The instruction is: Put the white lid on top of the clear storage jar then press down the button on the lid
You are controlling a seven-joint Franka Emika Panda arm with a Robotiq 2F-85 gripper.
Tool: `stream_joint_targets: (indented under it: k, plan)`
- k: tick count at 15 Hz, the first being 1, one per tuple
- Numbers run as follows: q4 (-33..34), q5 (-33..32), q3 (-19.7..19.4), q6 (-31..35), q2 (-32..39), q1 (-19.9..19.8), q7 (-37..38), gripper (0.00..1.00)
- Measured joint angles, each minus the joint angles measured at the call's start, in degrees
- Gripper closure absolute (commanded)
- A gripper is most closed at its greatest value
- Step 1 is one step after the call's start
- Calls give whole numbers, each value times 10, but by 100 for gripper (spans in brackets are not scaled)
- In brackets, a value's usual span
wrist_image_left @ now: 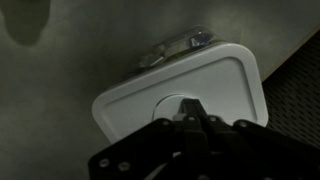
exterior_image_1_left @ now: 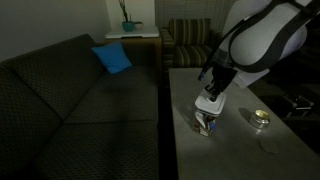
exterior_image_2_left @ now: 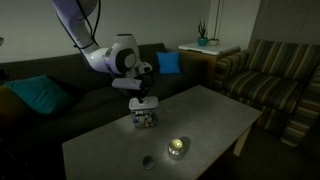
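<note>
The white lid point(wrist_image_left: 180, 85) lies flat on top of the clear storage jar point(exterior_image_1_left: 207, 124), which stands on the grey table in both exterior views, the jar point(exterior_image_2_left: 145, 117) showing bluish and white items through its walls. In the wrist view the lid fills the middle, with its round button point(wrist_image_left: 172, 103) under my fingertips. My gripper point(wrist_image_left: 190, 106) is shut, its joined tips resting on the button with nothing held between them. It points straight down onto the lid in both exterior views, gripper point(exterior_image_1_left: 208, 101) and gripper point(exterior_image_2_left: 140, 100).
A small round shiny tin point(exterior_image_1_left: 261, 118) sits on the table beside the jar, tin point(exterior_image_2_left: 177, 147) toward the table's front. A small dark object point(exterior_image_2_left: 148, 161) lies near it. A dark sofa point(exterior_image_1_left: 70, 100) with a blue cushion point(exterior_image_1_left: 112, 58) borders the table.
</note>
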Motion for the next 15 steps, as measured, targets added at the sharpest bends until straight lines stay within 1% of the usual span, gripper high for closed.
stream_joint_targets:
  k: [11,15]
  plan:
    - [43,0,0,-32,20,0,-2,100]
    - [72,0,2,-68,32,0,-4,100]
